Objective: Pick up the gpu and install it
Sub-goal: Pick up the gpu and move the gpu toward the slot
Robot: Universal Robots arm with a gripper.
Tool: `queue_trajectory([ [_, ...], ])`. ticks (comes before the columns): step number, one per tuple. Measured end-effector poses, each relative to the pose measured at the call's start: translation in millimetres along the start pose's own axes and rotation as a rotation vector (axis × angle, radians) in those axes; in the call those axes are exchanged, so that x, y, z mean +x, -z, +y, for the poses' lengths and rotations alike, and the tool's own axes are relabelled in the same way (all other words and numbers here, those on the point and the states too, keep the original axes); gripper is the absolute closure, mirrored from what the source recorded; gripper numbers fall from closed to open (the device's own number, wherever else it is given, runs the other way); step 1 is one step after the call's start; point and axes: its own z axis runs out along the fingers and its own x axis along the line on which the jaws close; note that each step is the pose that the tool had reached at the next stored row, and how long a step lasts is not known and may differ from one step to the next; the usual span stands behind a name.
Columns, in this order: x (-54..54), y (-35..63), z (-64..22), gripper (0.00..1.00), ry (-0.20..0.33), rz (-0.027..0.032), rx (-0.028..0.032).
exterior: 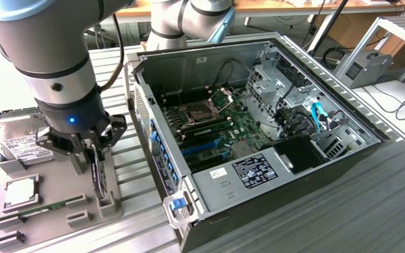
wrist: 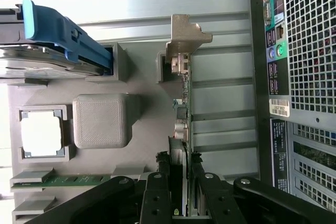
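The gpu [exterior: 102, 182] stands on edge in a slot of the grey holder tray [exterior: 58, 176], to the exterior view's left of the open computer case [exterior: 210, 187]. My gripper [exterior: 97, 167] reaches straight down over it, and its fingers sit on both faces of the card. In the wrist view the gpu [wrist: 184, 103] shows edge-on, dark and thin, with its silver end bracket [wrist: 185, 34] at the far end. There my gripper [wrist: 179, 165] is shut on the card's near end, with the black fingers [wrist: 159, 184] pressed on either side.
On the tray lie a hard drive [exterior: 14, 141] with a blue rail [wrist: 63, 32], a CPU [exterior: 21, 192] and a RAM stick [exterior: 48, 208]. The case's motherboard [exterior: 217, 134] lies exposed. The case's rear panel [wrist: 302, 51] stands close beside the gpu.
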Motion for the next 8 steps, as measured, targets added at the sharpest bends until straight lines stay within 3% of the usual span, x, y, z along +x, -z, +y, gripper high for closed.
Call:
queue_trajectory([
  [8,-0.1,2.6,0.1,0.74,0.000,-0.0001,-0.0001],
])
